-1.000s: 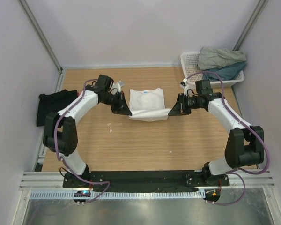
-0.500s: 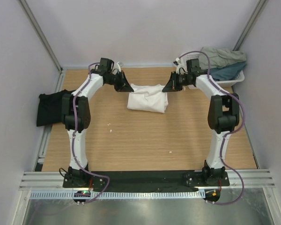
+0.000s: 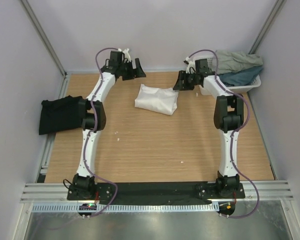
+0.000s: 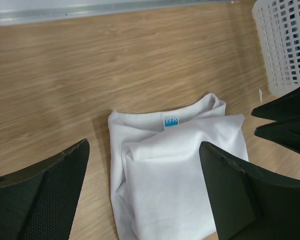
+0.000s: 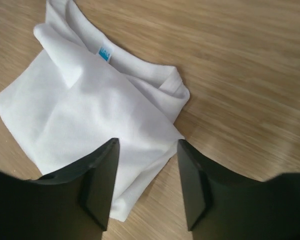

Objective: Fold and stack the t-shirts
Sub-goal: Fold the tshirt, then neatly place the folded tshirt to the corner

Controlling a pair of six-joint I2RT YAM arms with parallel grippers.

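White lattice basket (image 3: pixel 251 85) sits at upper right of the top view, holding the grey-green t-shirt (image 3: pixel 237 60) piled over the teal t-shirt (image 3: pixel 242 77). The white t-shirt (image 3: pixel 157 98) lies folded on the wooden table (image 3: pixel 150 145) at upper centre, blue neck label (image 4: pixel 171 122) showing, edges a bit rumpled. The black t-shirt (image 3: pixel 60 114) lies at the left table edge, well apart. Left gripper (image 3: pixel 134 69) is at the back edge, upper left of the white shirt, jaws spread wide, nothing in them. Right gripper (image 3: pixel 182 81) is between white shirt and basket, jaws parted, empty. Both arms stretch up the frame either side of the shirt.
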